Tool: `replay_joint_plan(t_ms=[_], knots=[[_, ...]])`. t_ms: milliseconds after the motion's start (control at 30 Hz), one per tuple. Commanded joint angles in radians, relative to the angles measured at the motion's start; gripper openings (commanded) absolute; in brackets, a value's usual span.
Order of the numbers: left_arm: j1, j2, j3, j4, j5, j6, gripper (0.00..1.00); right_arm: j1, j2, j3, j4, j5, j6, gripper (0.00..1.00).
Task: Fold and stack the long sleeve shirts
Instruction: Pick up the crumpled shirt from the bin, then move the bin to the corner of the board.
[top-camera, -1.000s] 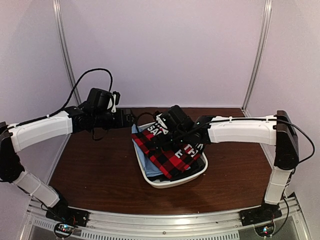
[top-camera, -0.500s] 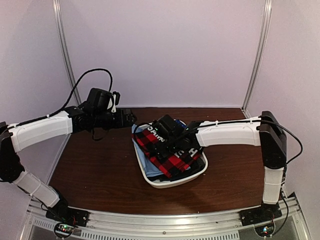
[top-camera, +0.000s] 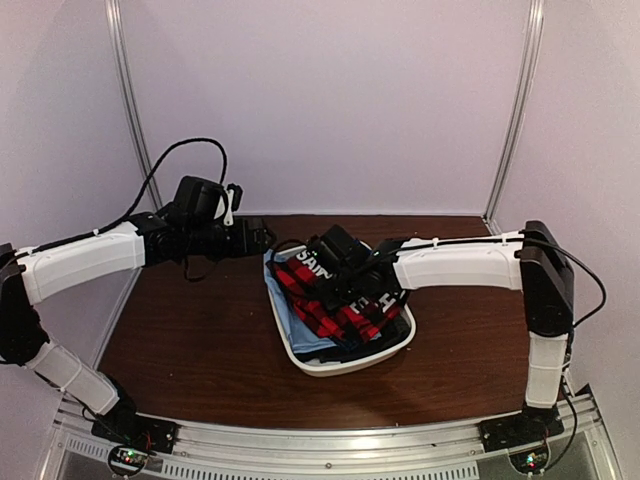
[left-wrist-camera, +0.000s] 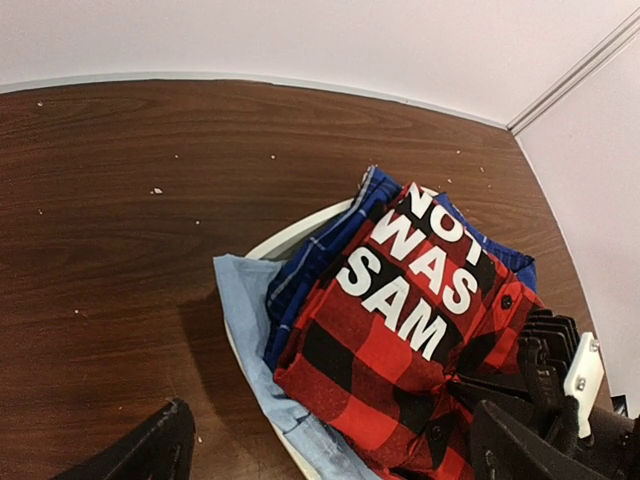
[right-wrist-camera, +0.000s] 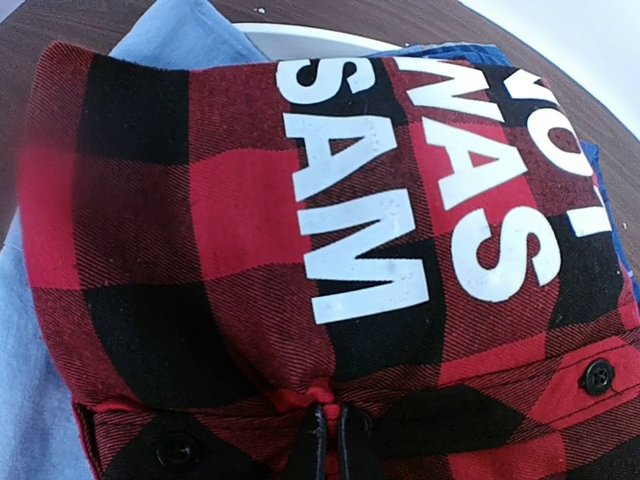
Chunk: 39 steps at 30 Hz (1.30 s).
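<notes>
Now, right end effector (right-wrist-camera: 330, 440) tight on red-and-black shirt (right-wrist-camera: 200, 210).

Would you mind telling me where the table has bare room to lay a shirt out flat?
The widest bare tabletop lies left of the white basin, bordered by the left arm and the near edge. A narrower patch lies right of the basin. The basin is crowded: the right hand pinches the red shirt atop the navy shirt.

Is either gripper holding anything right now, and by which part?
The right gripper is shut on the red-and-black shirt, pinching a raised fold of fabric near its buttoned edge. The left gripper is open and holds nothing.
</notes>
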Motion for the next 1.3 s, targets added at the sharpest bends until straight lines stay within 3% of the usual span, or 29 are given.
replay_joint_plan(t_ms=[0, 600, 1033, 1267], knots=[[0.006, -0.009, -0.004, 0.022, 0.052, 0.000, 0.98, -0.041, -0.071, 0.014, -0.006, 0.065, 0.024, 0.00], [-0.026, 0.043, 0.022, 0.049, 0.192, 0.036, 0.98, -0.217, -0.373, -0.015, 0.026, 0.266, 0.015, 0.00], [-0.042, 0.050, 0.012, 0.009, 0.178, 0.018, 0.98, -0.255, -0.477, 0.057, 0.036, 0.345, -0.077, 0.00], [-0.043, 0.052, 0.005, -0.048, 0.113, -0.001, 0.97, -0.258, -0.487, 0.135, 0.020, 0.297, -0.100, 0.00]])
